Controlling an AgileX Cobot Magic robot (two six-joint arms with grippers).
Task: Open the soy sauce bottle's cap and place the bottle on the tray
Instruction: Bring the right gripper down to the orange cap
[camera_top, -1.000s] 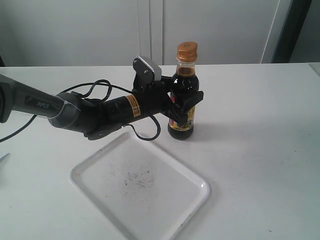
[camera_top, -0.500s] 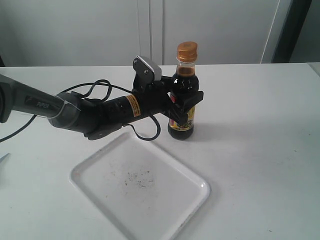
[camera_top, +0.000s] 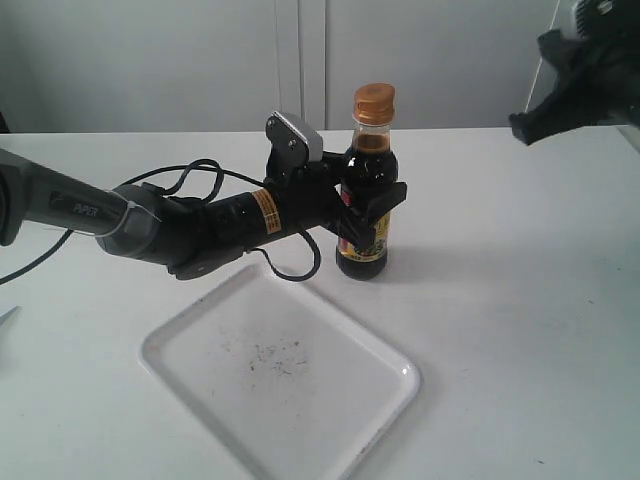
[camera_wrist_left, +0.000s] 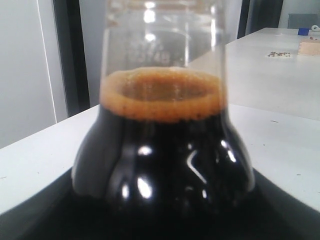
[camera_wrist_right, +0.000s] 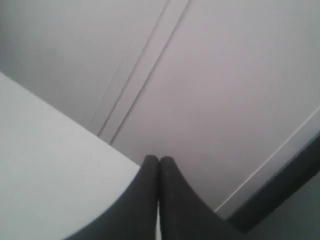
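Observation:
The soy sauce bottle (camera_top: 366, 200) stands upright on the white table, dark liquid inside, red-and-yellow label low on its body. Its copper-orange cap (camera_top: 374, 102) sits shut on the neck. My left gripper (camera_top: 372, 212) is shut on the bottle's body from the left side. In the left wrist view the bottle (camera_wrist_left: 165, 155) fills the frame, a foamy ring at the liquid's top. The white tray (camera_top: 279, 370) lies in front of the bottle, bare except for dark specks. My right gripper (camera_top: 525, 127) hangs in the air at the upper right, its fingertips (camera_wrist_right: 159, 161) pressed together, empty.
A black cable (camera_top: 205, 170) loops over the left arm behind the tray. White cabinet doors (camera_top: 300, 55) stand behind the table's far edge. In the left wrist view, small items (camera_wrist_left: 310, 46) lie on another table far off.
My right gripper has come into the exterior view at the upper right. The left gripper and the bottle have not moved.

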